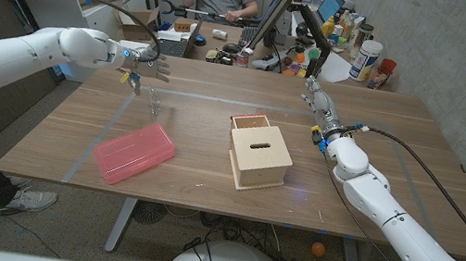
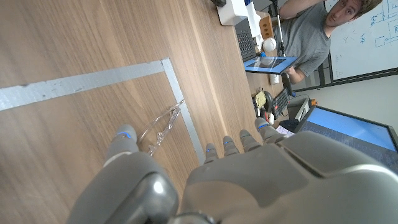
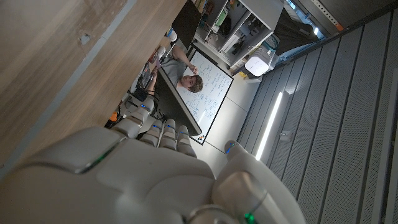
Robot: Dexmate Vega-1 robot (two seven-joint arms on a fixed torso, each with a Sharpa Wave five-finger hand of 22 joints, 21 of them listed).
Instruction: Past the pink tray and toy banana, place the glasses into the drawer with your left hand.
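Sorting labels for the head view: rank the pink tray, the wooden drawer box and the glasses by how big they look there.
1. pink tray and wooden drawer box: look about alike, so I won't rank them.
2. glasses: far smallest, a thin clear frame on the table, beyond the tray near the left hand.

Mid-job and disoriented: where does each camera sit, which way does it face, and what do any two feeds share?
Head view: on the robot's head, looking down over the wooden table; the left arm enters from the left edge, the right from the bottom right corner, left hand above the glasses.
Left wrist view: on the left wrist, looking along the left hand's palm at the glasses on the table.
Right wrist view: on the right wrist, looking past the right hand off the table toward a whiteboard.
Shared: head and left wrist views both show the glasses; all show the seated person.
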